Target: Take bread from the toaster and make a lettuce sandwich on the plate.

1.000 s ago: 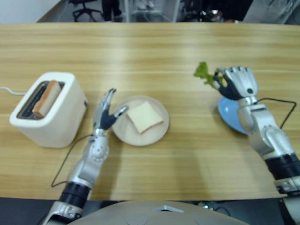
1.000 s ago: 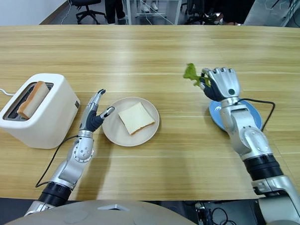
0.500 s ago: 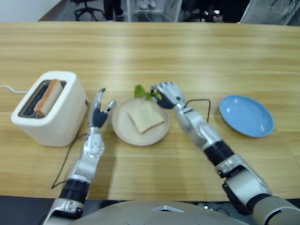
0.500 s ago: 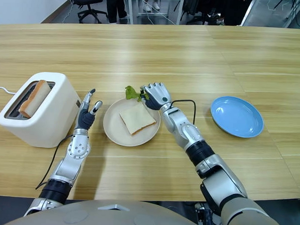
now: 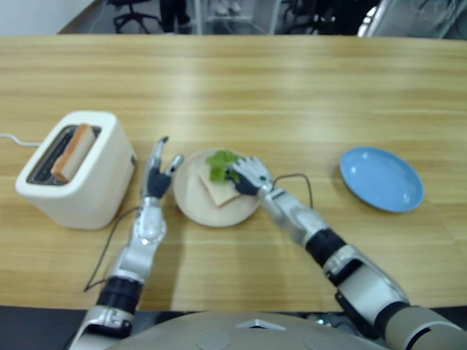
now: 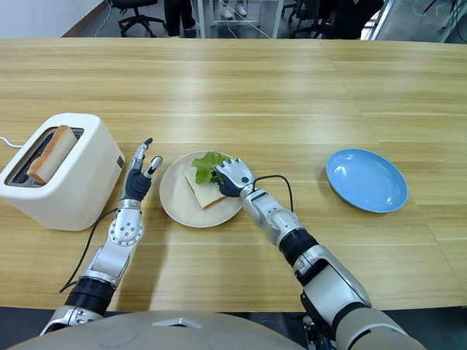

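Observation:
A white toaster (image 6: pixel 51 171) at the left holds one slice of bread (image 6: pixel 50 153) upright in its slot. On the beige plate (image 6: pixel 179 210) lies another bread slice (image 6: pixel 205 192), with a green lettuce leaf (image 6: pixel 207 164) resting on its far left corner. My right hand (image 6: pixel 232 177) is over the slice, fingers curled around the leaf's right edge. My left hand (image 6: pixel 138 180) stands upright between toaster and plate, fingers straight, holding nothing.
A blue plate (image 6: pixel 367 179) sits bare at the right. A black cable (image 6: pixel 282 186) loops off my right wrist. Another cable (image 6: pixel 91 241) lies along my left forearm. Office chairs and a table stand beyond the far table edge.
My right hand carried the lettuce from above the blue plate leftward and down onto the bread on the beige plate. The left hand stayed in place.

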